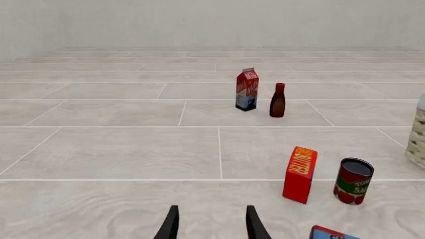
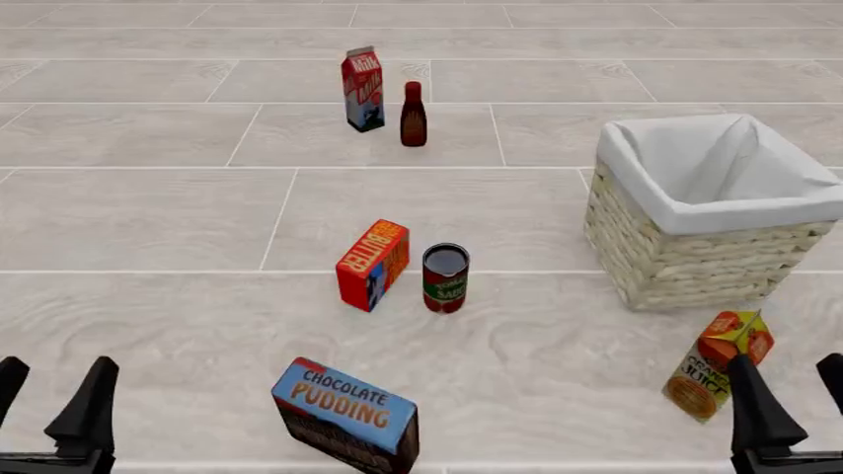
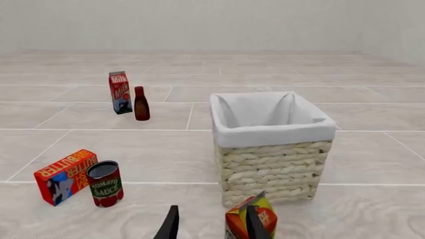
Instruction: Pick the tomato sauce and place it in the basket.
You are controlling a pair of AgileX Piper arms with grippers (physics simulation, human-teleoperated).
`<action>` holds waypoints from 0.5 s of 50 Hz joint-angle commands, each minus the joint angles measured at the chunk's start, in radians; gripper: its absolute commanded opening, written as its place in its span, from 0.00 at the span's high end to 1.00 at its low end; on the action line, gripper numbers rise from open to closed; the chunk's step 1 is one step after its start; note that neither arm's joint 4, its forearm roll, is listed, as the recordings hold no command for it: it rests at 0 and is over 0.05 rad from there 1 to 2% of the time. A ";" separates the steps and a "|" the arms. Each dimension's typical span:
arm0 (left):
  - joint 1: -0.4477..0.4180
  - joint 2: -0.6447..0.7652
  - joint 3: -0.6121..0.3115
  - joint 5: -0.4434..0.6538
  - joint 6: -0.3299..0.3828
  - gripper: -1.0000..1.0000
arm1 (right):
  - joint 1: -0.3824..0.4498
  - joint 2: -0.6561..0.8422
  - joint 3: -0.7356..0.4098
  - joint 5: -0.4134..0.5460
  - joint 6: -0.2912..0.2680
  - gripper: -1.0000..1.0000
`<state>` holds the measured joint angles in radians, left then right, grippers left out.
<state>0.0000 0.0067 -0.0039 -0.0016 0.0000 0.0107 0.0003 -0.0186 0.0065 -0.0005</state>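
Note:
The tomato sauce can (image 2: 445,278) stands upright mid-table, red label with a green band and a dark top, just right of a red butter box (image 2: 371,265). It also shows in the left wrist view (image 1: 353,181) and the right wrist view (image 3: 105,183). The wicker basket (image 2: 698,255) with white lining stands to its right, empty; it also shows in the right wrist view (image 3: 269,159). My left gripper (image 2: 50,393) is open and empty at the near left edge. My right gripper (image 2: 788,395) is open and empty at the near right edge. Both are far from the can.
A chocolate pudding box (image 2: 345,415) lies near the front, between the grippers. An orange juice carton (image 2: 718,363) leans just ahead of the right gripper. A milk carton (image 2: 363,89) and a dark red-brown bottle (image 2: 414,115) stand at the back.

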 commanded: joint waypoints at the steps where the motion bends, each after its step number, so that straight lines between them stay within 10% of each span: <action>1: 0.000 0.001 0.000 0.000 0.000 0.00 | 0.010 0.000 -0.012 0.014 -0.004 0.00; 15: 0.000 0.001 0.000 0.000 0.000 0.00 | 0.072 0.018 -0.134 0.144 -0.027 0.00; 25: 0.000 0.001 0.000 0.000 0.000 0.00 | 0.229 0.180 -0.231 0.063 -0.099 0.00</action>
<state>0.0000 0.0073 -0.0042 -0.0017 0.0000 0.1342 0.0782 -0.1681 0.0932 -0.0441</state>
